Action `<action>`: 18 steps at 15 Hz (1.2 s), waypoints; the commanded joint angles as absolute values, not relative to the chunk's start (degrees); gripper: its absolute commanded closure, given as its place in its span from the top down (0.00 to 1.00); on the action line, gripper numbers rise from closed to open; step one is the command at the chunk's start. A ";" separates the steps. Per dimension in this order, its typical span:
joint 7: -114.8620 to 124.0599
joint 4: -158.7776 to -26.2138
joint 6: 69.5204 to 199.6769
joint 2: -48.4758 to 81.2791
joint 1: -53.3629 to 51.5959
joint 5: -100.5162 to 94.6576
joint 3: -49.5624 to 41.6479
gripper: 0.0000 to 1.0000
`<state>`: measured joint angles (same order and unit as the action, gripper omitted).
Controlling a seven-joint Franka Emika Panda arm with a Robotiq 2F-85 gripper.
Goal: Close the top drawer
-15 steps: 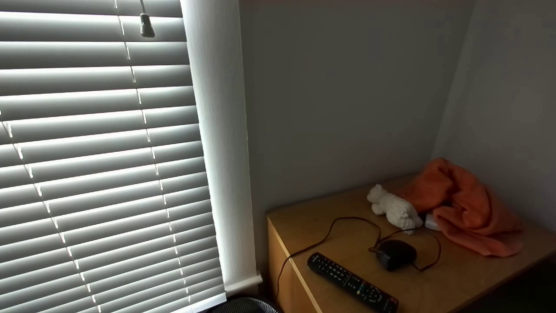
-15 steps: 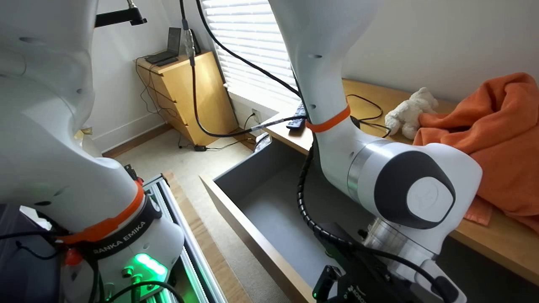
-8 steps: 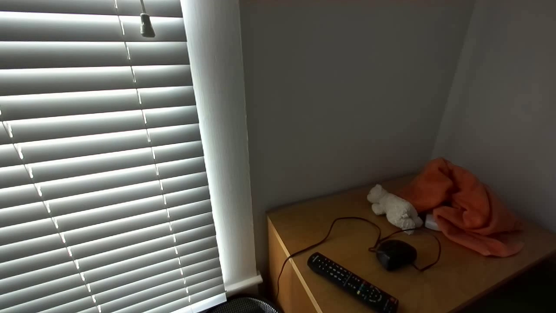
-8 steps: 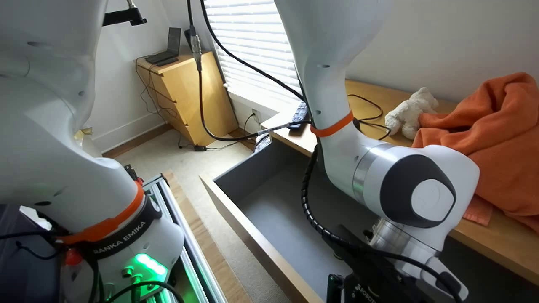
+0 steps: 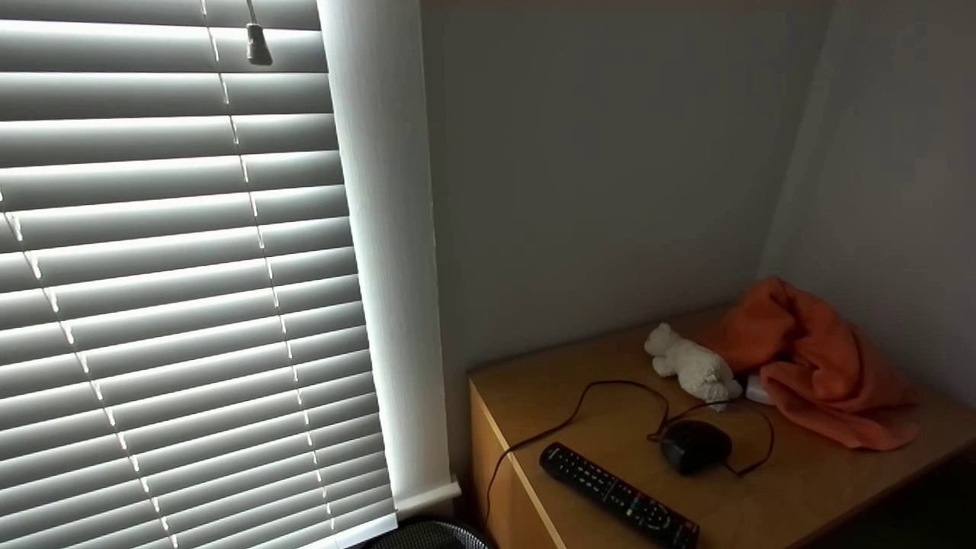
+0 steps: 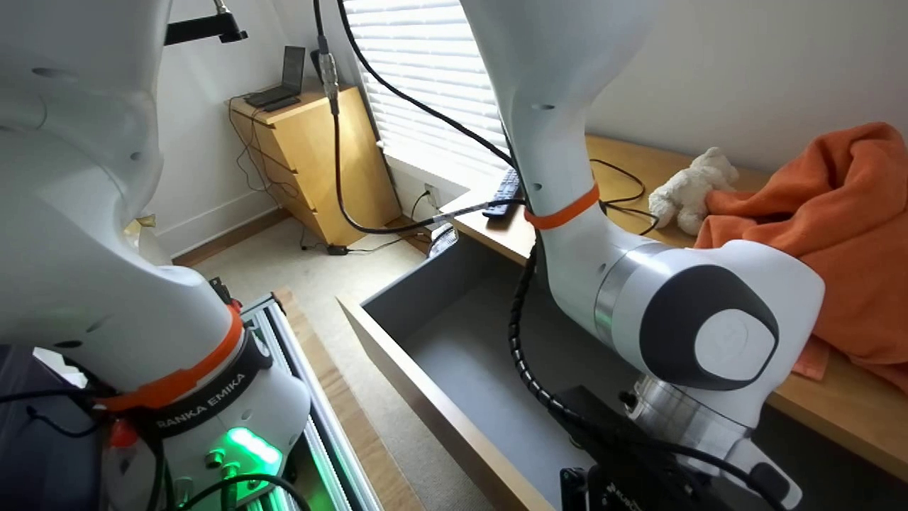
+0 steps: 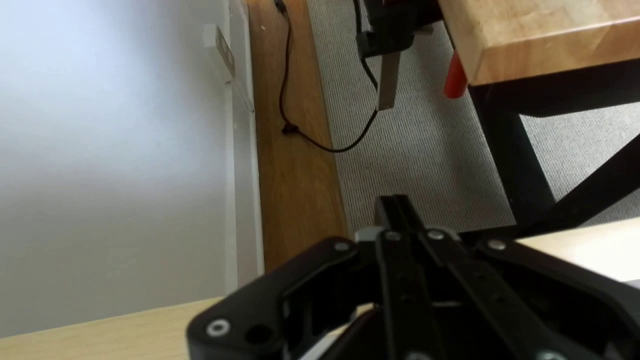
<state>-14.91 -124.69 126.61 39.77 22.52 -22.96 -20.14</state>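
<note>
The top drawer (image 6: 425, 397) is pulled far out from the wooden dresser in an exterior view, its grey inside bare where it shows. Pale wood of its front edge (image 7: 590, 247) crosses the wrist view beneath my gripper (image 7: 392, 200). The two black fingers are pressed together with nothing between them, pointing past that edge toward the floor. Whether they touch the drawer front I cannot tell. At the bottom of an exterior view the black gripper body (image 6: 617, 454) hangs over the drawer's near part, its fingertips cut off by the frame.
On the dresser top (image 5: 534, 396) lie an orange cloth (image 6: 837, 234), a white plush bear (image 6: 691, 188), a remote (image 5: 618, 496) and a black corded device (image 5: 694, 446). A wooden tabletop corner (image 7: 540, 35) with black legs stands beyond the fingers, near a white wall (image 7: 125, 175).
The visible finger has drawn in toward the gripper body as the jaws shut. The forearm and wrist have shifted slightly to the right in the picture. The drawer has not moved.
</note>
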 commanded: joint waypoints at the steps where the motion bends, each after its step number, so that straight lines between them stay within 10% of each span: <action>1: -18.81 -125.36 134.40 38.80 26.63 -19.90 -17.10 0.00; 18: -28.26 -122.54 140.13 35.96 37.05 7.65 -6.38 0.00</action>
<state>-26.43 -124.63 137.20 34.16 33.82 -0.54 -11.44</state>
